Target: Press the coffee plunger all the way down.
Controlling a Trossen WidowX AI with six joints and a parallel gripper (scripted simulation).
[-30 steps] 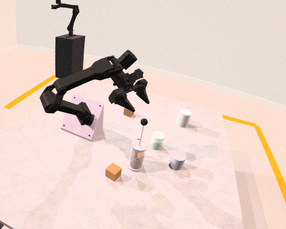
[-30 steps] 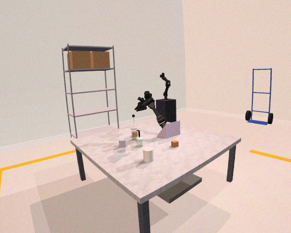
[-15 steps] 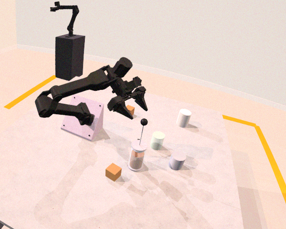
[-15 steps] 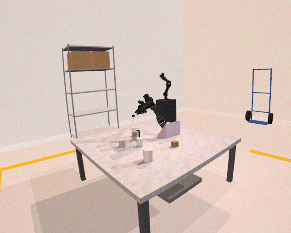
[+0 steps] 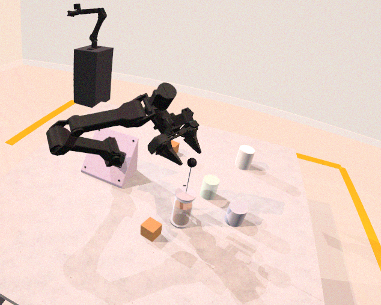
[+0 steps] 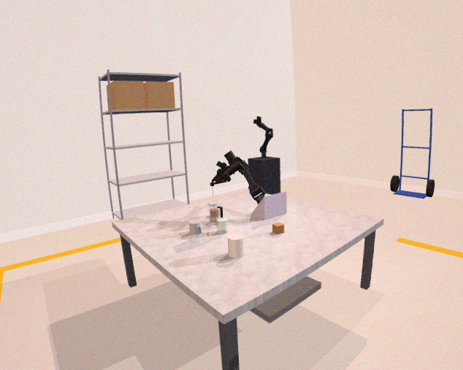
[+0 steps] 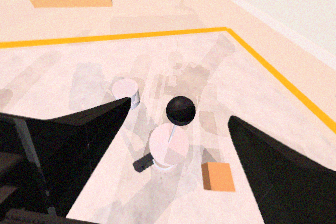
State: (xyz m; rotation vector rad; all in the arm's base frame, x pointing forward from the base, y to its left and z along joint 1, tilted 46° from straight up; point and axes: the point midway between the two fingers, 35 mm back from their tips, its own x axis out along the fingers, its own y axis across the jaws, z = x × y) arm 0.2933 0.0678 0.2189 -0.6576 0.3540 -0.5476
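Note:
The coffee press stands upright on the table, a clear jar with a pale lid and a brown band inside near the top. Its plunger knob, a black ball, stands high above the lid on a thin rod. My gripper is open with nothing between its fingers. Its fingertips are near the knob's height, and the wrist view shows the knob between and ahead of them, not touched. A black handle sticks out from the jar's side.
An orange cube lies beside the press. A pale green cylinder, a grey-blue cylinder and a white cylinder stand nearby. Another orange cube and a pink wedge are farther off.

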